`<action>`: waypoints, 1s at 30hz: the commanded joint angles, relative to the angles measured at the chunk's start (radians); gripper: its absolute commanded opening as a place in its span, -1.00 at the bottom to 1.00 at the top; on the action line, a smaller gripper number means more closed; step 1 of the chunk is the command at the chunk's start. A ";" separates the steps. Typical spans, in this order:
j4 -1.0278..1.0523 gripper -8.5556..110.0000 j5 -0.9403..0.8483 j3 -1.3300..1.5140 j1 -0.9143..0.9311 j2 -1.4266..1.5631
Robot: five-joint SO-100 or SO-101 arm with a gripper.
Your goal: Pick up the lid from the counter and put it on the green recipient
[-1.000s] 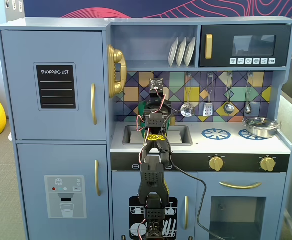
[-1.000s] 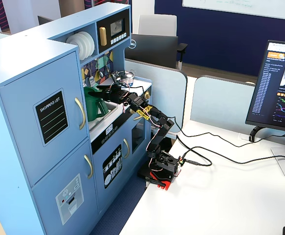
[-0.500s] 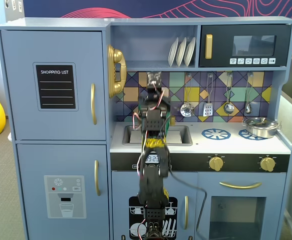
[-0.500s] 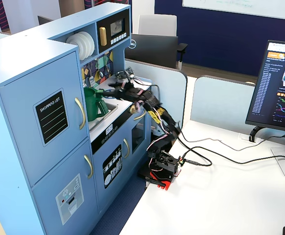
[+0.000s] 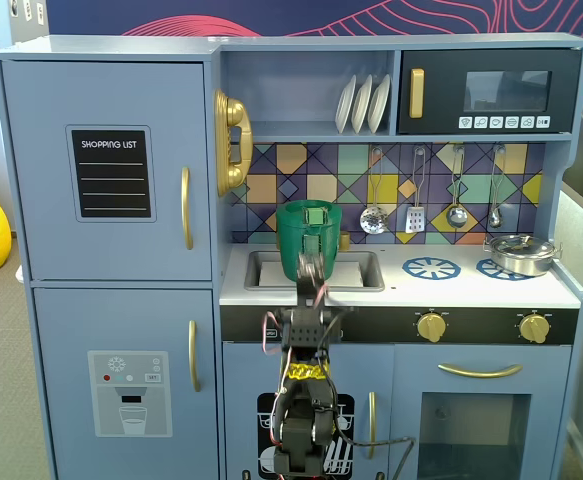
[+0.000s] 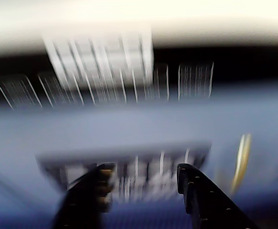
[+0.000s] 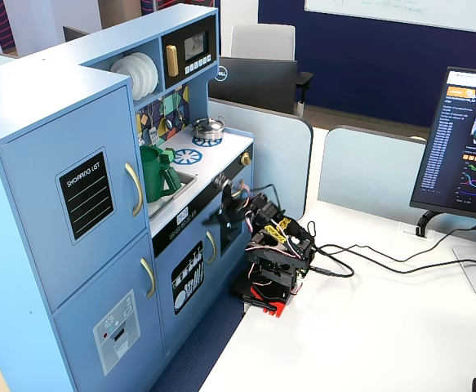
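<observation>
The green recipient (image 5: 293, 250) stands in the sink (image 5: 356, 270) of the toy kitchen; it also shows in the other fixed view (image 7: 151, 178). The green lid (image 5: 299, 209) with its small raised tab lies on the pot's mouth. My gripper (image 5: 311, 270) is in front of the counter's edge, apart from the pot, and shows in the other fixed view (image 7: 224, 216) too. In the blurred wrist view my gripper (image 6: 141, 176) is open and empty, facing the blue cabinet front.
A shallow silver pot (image 5: 520, 252) sits on the right burner ring; another blue burner ring (image 5: 431, 268) is bare. The arm's base (image 7: 268, 282) stands on a white desk beside the kitchen. Cables (image 7: 368, 261) and a monitor (image 7: 466, 147) are at the right.
</observation>
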 commanded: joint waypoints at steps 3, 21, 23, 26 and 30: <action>0.003 -0.86 0.137 0.284 0.002 0.137; 0.540 -0.82 0.129 0.365 -0.017 0.138; 0.540 -0.81 0.129 0.365 -0.017 0.138; 0.540 -0.81 0.129 0.365 -0.017 0.138; 0.540 -0.81 0.129 0.365 -0.017 0.138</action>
